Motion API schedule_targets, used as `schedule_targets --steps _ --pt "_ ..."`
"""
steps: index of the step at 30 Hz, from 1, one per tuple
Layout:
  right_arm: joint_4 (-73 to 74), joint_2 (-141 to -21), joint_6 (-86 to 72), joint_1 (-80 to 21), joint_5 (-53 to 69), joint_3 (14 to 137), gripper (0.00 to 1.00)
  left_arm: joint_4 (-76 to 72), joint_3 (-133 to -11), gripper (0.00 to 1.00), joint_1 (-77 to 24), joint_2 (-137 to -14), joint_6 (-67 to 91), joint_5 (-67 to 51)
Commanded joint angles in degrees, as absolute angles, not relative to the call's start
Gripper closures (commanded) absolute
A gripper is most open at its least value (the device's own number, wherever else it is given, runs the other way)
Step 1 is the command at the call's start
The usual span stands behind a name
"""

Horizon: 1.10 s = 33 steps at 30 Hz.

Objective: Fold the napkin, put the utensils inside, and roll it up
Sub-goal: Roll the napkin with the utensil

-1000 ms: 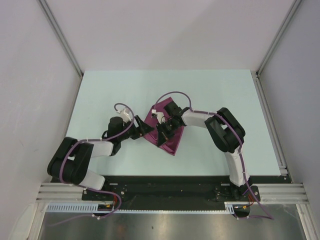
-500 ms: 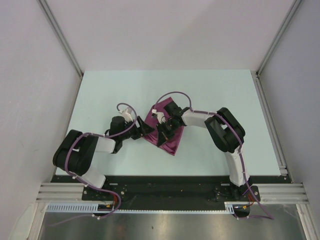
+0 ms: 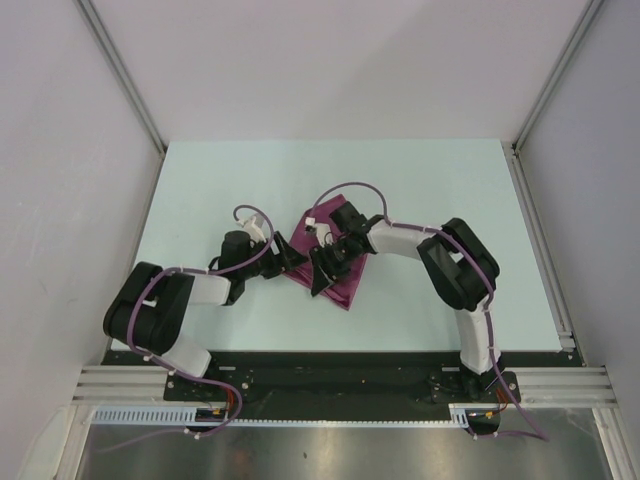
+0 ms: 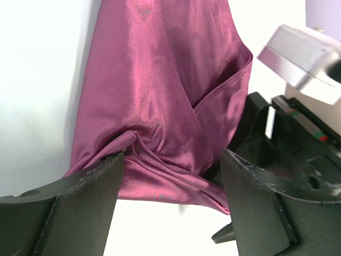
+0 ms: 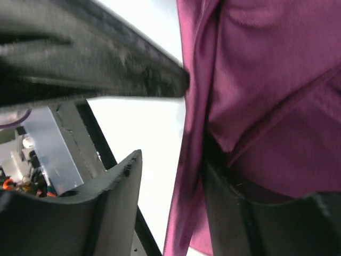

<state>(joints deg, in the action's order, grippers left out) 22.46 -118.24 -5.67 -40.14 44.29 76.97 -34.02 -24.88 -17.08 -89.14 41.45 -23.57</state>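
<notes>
The plum napkin point(image 3: 345, 270) lies folded and creased on the table between my two grippers. In the left wrist view the napkin point(image 4: 160, 101) fills the middle, and its bunched near edge sits at the mouth of my left gripper point(image 4: 171, 184), which stands open around it without pinching. My right gripper point(image 5: 176, 186) is open too; a hanging fold of the napkin point(image 5: 266, 96) rests against its right finger point(image 5: 256, 218), with bare table showing in the gap. From above, the left gripper point(image 3: 292, 262) and the right gripper point(image 3: 322, 272) nearly touch. The utensils are out of view.
The pale table point(image 3: 200, 190) is bounded by white walls with metal rails at the left and right. A black finger of the left arm point(image 5: 90, 64) crosses the top of the right wrist view. The right arm's wrist housing point(image 4: 301, 58) stands close at the left wrist view's right edge.
My right gripper has gone from shut to open, letting go of the napkin fold. The right arm's elbow has shifted slightly right. The left arm drew in a little earlier and now holds still.
</notes>
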Motion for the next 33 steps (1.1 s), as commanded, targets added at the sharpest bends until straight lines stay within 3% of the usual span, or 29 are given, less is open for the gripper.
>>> schedule_targets --steps 1,6,10,17,26,33 --pt "23.55 -111.8 -5.54 -39.55 39.64 74.71 0.45 -28.39 -24.43 0.2 -16.35 -90.09 37.97 -18.63" --pt "22.94 -105.92 -5.45 -38.94 33.76 70.76 0.39 -28.74 -23.91 0.2 -16.26 -90.18 37.97 -18.89" --pt "17.86 -97.06 -5.62 -39.11 27.0 65.4 0.29 -28.92 -23.91 0.2 -16.26 -90.18 37.97 -19.33" --pt "7.39 -85.71 -1.59 -46.39 4.79 55.29 0.2 -28.74 -23.82 0.2 -16.08 -90.26 38.23 -20.21" --pt "-2.19 -86.39 7.46 -62.57 -16.41 50.71 0.21 -27.86 -24.43 0.2 -15.82 -90.53 39.11 -21.44" --pt "-5.01 -93.77 12.04 -68.55 -24.16 51.77 0.26 -27.33 -24.79 0.2 -15.65 -90.97 38.94 -21.71"
